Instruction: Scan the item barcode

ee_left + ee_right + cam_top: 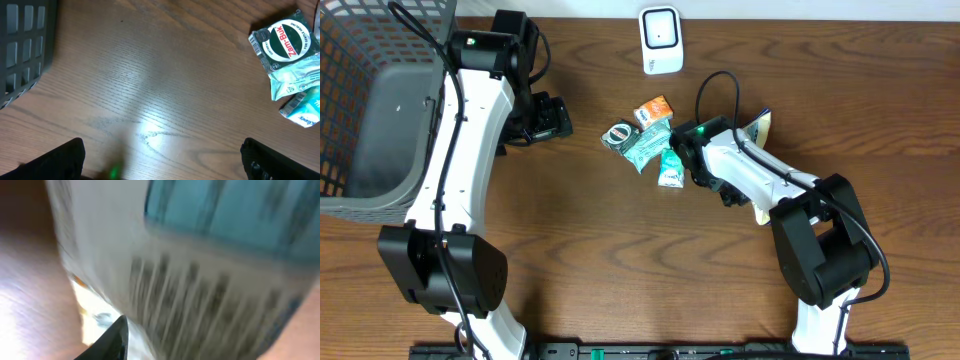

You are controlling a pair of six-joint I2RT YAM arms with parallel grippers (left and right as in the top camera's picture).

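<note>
A small pile of items lies mid-table: a square Zam-Buk pack, a green packet, an orange packet and a teal-and-white packet. My right gripper is down at the yellowish bag, right of the pile. The right wrist view is filled by a blurred packet with a barcode, pressed close against one black finger; the other finger is hidden. Whether the jaws grip it cannot be told. The white scanner stands at the back. My left gripper hangs open over bare wood, left of the pile.
A grey mesh basket fills the far left. A yellowish bag lies behind the right arm.
</note>
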